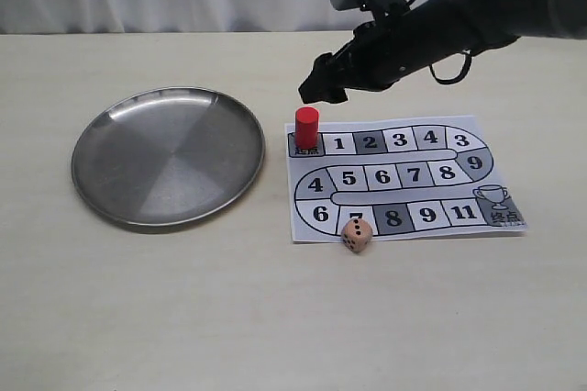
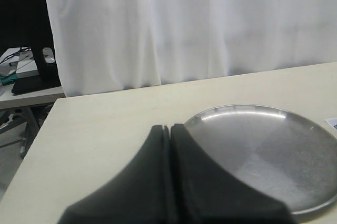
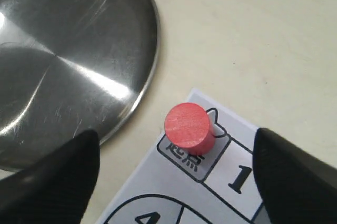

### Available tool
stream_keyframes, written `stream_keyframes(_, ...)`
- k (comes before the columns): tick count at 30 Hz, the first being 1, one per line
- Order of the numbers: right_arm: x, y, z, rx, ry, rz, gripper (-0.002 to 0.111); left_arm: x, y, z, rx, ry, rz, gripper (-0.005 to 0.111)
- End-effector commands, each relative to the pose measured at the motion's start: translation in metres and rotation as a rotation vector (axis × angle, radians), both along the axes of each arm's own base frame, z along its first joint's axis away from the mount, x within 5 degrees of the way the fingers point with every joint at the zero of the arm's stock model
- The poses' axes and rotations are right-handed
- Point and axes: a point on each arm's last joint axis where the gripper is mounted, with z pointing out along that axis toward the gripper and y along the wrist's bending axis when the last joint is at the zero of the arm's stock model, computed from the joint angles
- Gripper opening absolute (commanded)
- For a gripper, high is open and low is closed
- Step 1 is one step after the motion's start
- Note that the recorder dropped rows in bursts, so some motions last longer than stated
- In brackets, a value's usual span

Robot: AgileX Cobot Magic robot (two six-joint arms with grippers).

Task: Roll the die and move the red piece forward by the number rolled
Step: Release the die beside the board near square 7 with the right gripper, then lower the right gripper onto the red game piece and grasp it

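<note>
The red piece [image 1: 306,127] [image 3: 188,128] stands upright on the start square at the top-left corner of the paper board [image 1: 404,180]. My right gripper [image 1: 323,86] [image 3: 174,174] hovers open just above and behind it, one finger on each side, not touching. The die [image 1: 357,235] rests at the board's near edge by square 7, beige with dark pips, three pips on a side face. My left gripper [image 2: 170,128] is shut on nothing, out of the exterior view, raised well above the table.
A round steel plate [image 1: 168,155] [image 2: 263,155] [image 3: 68,61] lies left of the board, its rim close to the start square. The board [image 3: 158,192] carries numbered squares and a trophy square [image 1: 496,202] at the lower right.
</note>
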Motion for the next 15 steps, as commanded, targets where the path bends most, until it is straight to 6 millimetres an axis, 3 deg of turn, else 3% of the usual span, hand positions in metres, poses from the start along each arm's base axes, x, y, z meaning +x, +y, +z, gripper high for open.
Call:
stream_keyframes(1,0.005,0.005,-0.01,-0.01,-0.011,0.006,0.075,0.0,0.0,0.0,0.0,-0.01,0.002,0.0)
stream_keyframes(8,0.011,0.031,-0.018,-0.141,-0.143,0.042,0.075,0.0,0.0,0.0,0.0,-0.01,0.002,0.0)
stream_keyframes(11,0.017,0.028,-0.021,-0.144,-0.166,-0.035,0.075,0.0,0.0,0.0,0.0,-0.01,0.002,0.0)
stream_keyframes(15,0.015,0.03,-0.034,-0.17,-0.127,0.018,0.075,0.0,0.0,0.0,0.0,-0.01,0.002,0.0)
